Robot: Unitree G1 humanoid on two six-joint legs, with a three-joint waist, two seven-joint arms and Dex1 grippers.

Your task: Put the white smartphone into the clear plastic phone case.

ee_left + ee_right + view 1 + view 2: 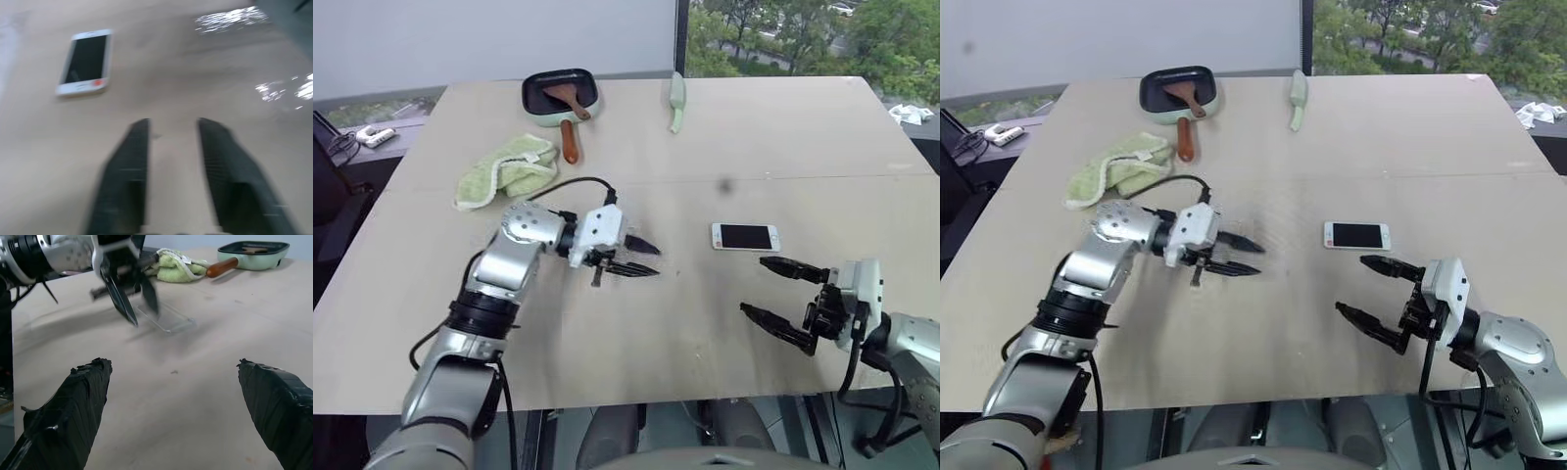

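Lying flat on the beige desk, the white smartphone sat screen up right of centre, its long side running across the desk, with bare surface on all four of its edges. The clear plastic phone case lay flat near mid-desk, just beyond the left pincer's tips as the right wrist view showed it, a faint glinting outline and apart from the phone. The left pincer hung over the desk pointing toward the phone, its two black fingers parted with a narrow gap and nothing between them. The right pincer hovered near the desk's near edge, just on the near side of the phone, its fingers spread wide and empty, the farther finger tip close to the phone's near edge without touching it. A broad open stretch of desk lay between the two pincers. At the far side, well apart from all this, sat a green pan with a brown-handled spatula resting in it, a crumpled green cloth toward the left edge, and a pale green utensil near the far edge
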